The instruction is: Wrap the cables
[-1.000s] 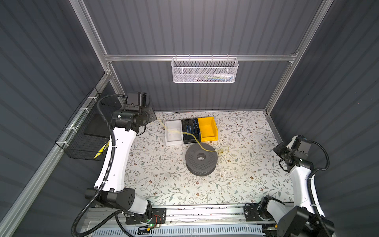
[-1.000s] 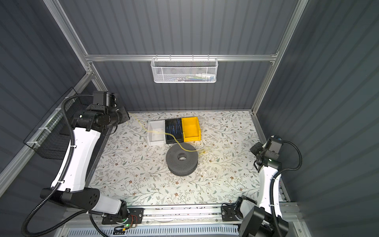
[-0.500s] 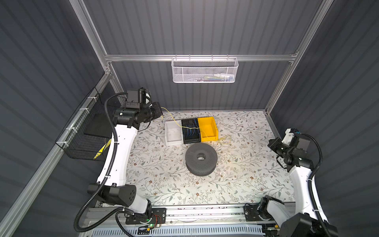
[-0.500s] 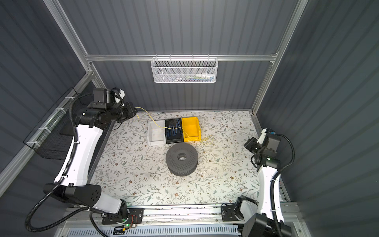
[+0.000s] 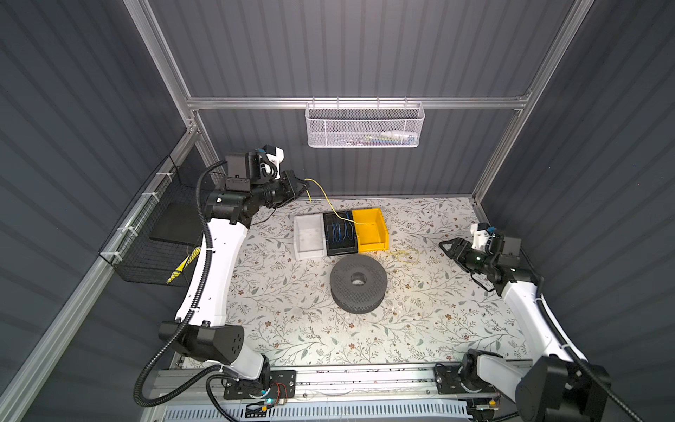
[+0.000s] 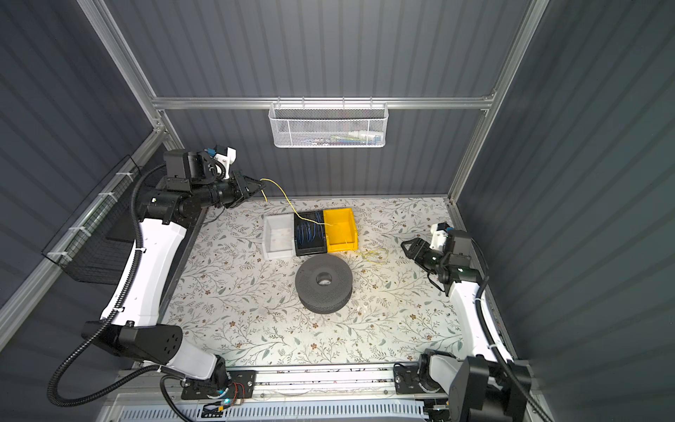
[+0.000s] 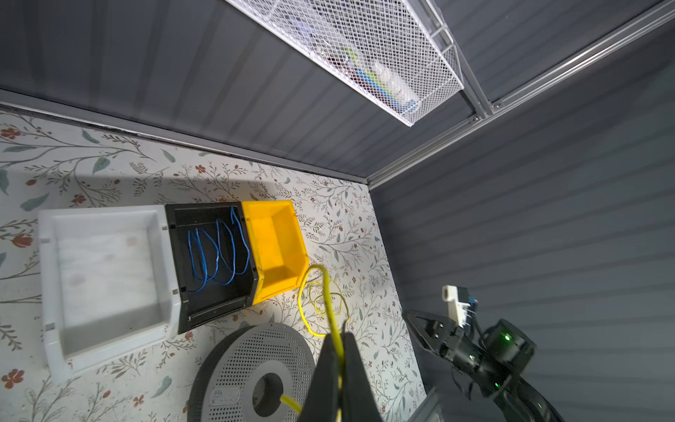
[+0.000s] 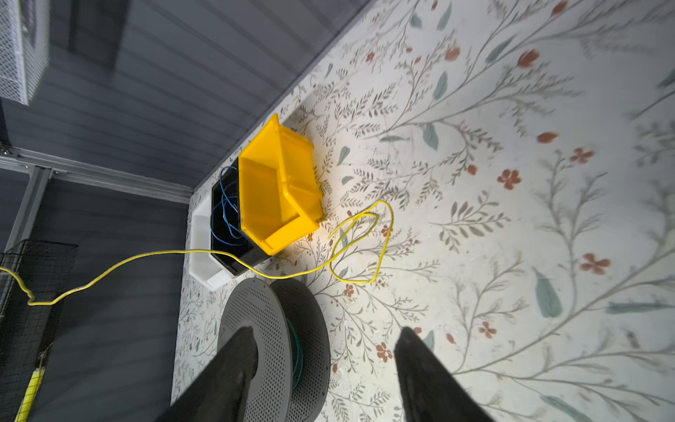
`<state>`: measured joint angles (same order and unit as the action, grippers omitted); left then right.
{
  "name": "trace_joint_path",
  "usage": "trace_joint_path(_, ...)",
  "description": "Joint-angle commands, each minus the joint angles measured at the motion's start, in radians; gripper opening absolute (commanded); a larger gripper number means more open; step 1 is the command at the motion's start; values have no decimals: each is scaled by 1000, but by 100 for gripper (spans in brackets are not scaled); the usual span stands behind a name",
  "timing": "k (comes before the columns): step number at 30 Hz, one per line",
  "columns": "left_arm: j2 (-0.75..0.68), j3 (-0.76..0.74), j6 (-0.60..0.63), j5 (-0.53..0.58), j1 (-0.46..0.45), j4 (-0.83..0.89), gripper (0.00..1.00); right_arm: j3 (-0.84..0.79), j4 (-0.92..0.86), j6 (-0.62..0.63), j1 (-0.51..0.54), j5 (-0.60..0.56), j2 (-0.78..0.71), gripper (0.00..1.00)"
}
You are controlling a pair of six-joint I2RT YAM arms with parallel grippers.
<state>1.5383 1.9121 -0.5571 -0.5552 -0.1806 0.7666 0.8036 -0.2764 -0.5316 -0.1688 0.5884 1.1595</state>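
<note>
Holding the cable raised at far left; right tool empty.

Left gripper (image 5: 301,184) is clamped tight on the thin yellow cable (image 8: 175,251), raised near the far left corner. Right gripper (image 8: 325,339) stands with jaws spread, gripping nothing, near the right wall. The cable descends from the left gripper across the black bin (image 5: 339,234) and yellow bin (image 5: 370,228), ending in loose loops on the table to the right of the bins and beyond the grey spool (image 5: 358,283). Surface: floral-patterned table (image 5: 292,310). Enclosure: dark grey ribbed walls, aluminium frame, white mesh basket (image 5: 365,128) on the far wall.
</note>
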Motion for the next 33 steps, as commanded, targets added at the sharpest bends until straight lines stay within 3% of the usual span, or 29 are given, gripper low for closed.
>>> trace_joint_path(1,-59,-76,34,-111,-1,-13,0,-16,40,-14,9,31,75,67)
trace_joint_path(4,-95,-135,60,-159,-1,-33,0,-17,55,-12,23,33,163,67)
trace_joint_path(9,-121,-178,92,-129,0,-9,0,-29,124,-30,52,60,300,64)
trace_joint_path(14,-124,-193,100,-119,0,-4,0,-3,107,-1,95,-31,369,61)
trace_joint_path(19,-128,-195,108,-98,-1,11,0,-16,58,58,94,-107,357,58)
trace_joint_path(25,-140,-215,118,-70,0,16,0,-90,17,95,94,-202,225,63)
trace_joint_path(33,-148,-227,128,-53,0,19,0,-134,-41,87,94,-141,189,54)
